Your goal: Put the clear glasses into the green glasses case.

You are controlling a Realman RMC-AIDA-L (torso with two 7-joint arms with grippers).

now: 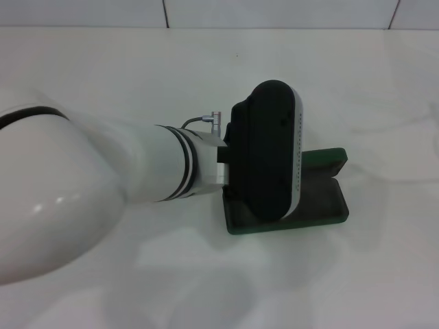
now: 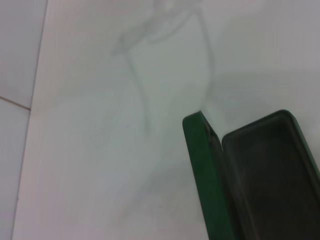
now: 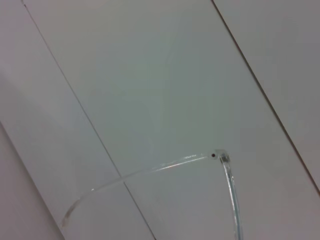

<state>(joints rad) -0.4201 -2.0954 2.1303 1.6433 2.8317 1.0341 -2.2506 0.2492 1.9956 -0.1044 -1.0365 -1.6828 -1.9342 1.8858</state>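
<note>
The green glasses case (image 1: 321, 205) lies open on the white table, its lid (image 1: 326, 159) standing up behind the base. My left arm reaches across from the left. Its black gripper body (image 1: 267, 151) hangs over the near end of the case and covers part of it. The left wrist view shows the case's green edge (image 2: 200, 170) and its dark lining (image 2: 267, 175), with nothing lying in the part that shows. Only the right wrist view holds the clear glasses (image 3: 165, 165): one thin curved arm and a hinge (image 3: 218, 156) against a tiled surface. My right gripper is out of view.
White tabletop (image 1: 206, 75) spreads around the case, and a tiled wall (image 1: 274, 12) runs along the back. My bulky left arm (image 1: 62, 199) fills the left side of the head view.
</note>
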